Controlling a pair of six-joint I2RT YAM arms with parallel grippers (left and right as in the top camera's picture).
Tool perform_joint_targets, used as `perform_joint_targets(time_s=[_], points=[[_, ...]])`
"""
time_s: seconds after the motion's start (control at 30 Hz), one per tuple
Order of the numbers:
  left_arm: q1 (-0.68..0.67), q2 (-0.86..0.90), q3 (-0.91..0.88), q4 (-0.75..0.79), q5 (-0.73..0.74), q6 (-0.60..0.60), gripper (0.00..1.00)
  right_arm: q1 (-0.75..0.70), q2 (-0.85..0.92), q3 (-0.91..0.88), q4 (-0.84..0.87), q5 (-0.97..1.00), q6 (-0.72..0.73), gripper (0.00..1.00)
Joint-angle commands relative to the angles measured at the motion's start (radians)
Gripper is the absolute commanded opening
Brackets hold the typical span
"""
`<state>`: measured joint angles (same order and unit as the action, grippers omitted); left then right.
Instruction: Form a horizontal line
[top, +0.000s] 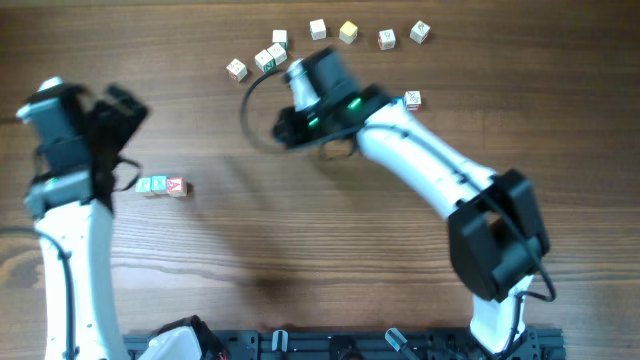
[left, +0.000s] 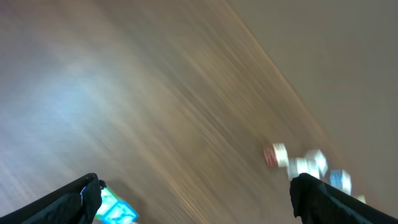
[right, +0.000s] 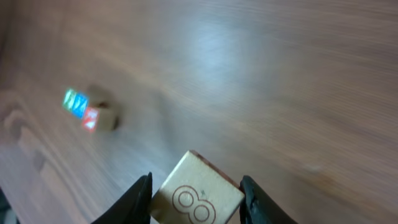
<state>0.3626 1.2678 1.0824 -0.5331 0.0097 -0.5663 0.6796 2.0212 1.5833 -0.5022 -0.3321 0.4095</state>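
Note:
The horizontal line (top: 160, 186) is a short row of small wooden cubes with green, blue and red faces, at the table's left. It shows blurred in the right wrist view (right: 87, 112). Only its green and blue end shows in the left wrist view (left: 115, 210), by the left finger. My left gripper (top: 122, 108) is open and empty above and left of the row; its jaws (left: 199, 199) are wide apart. My right gripper (top: 290, 128) is mid-table, shut on a pale cube marked "8" (right: 196, 193), held above the wood.
Several loose cubes lie in an arc at the back (top: 318, 29), from the leftmost (top: 236, 68) to the rightmost (top: 420, 32). One more cube (top: 412, 99) sits beside the right arm. Far loose cubes show blurred in the left wrist view (left: 298, 163).

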Motion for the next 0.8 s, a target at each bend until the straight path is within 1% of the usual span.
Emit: perform_joint_targets(time_s=[0.0,0.07,0.23,0.4,0.53,0.67,0.77], points=[[0.135,-0.018,0.018,-0.027,0.094,-0.101,1.0,0.097,0.047,-0.073,0.106,0.078,0.09,0.23],[0.193,-0.015,0.018,-0.034,0.137,-0.101,1.0,0.145,0.069,-0.087,0.162,0.085,0.088,0.25],[0.262,-0.015,0.017,-0.05,0.139,-0.1,1.0,0.212,0.136,-0.088,0.259,0.163,0.087,0.26],[0.27,-0.014,0.017,-0.067,0.135,-0.098,1.0,0.223,0.198,-0.088,0.372,0.175,0.088,0.26],[0.27,-0.009,0.017,-0.071,0.127,-0.096,1.0,0.224,0.211,-0.088,0.44,0.175,0.083,0.26],[0.27,-0.009,0.017,-0.071,0.128,-0.096,1.0,0.226,0.213,-0.088,0.461,0.175,0.052,0.29],[0.27,-0.009,0.017,-0.073,0.128,-0.096,0.99,0.227,0.214,-0.088,0.473,0.174,0.022,0.29]])
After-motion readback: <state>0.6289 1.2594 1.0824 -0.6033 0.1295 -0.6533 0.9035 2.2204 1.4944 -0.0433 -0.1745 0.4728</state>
